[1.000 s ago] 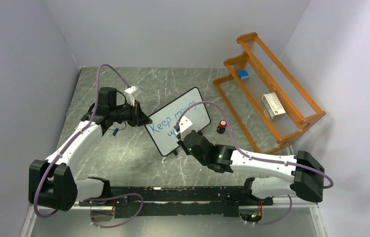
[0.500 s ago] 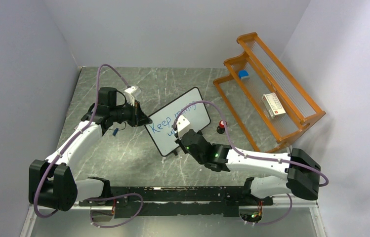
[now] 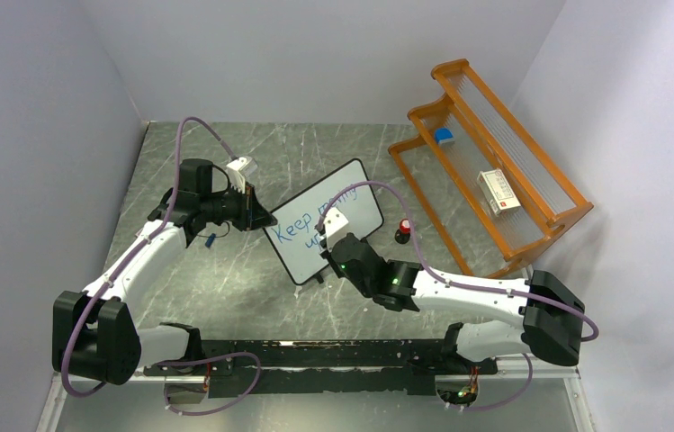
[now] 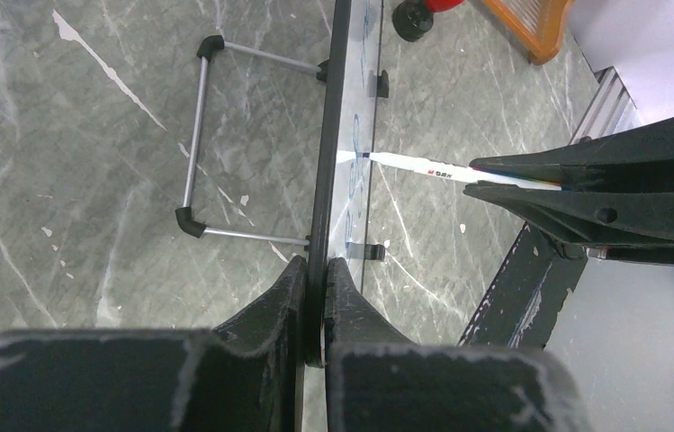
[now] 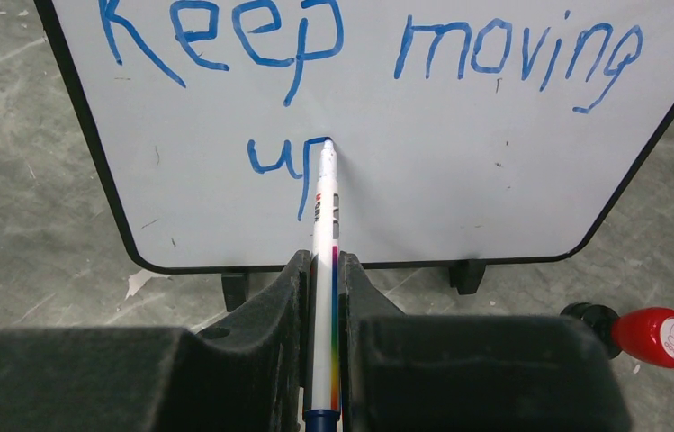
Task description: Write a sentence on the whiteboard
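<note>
Right jaws pinch slim marker (image 5: 322, 234) (glossy white) against whiteboard (image 5: 495, 180).

On the whiteboard (image 5: 495, 180) we read the sentence (image 5: 369, 54) in blue handwriting: "Keep moving" on the upper line, "up" beneath it. We cannot make out the small print on the marker (image 5: 323, 225).

Orange rack (image 3: 455, 68) holds a white box (image 3: 498, 192) and blue item (image 3: 443, 136).
</note>
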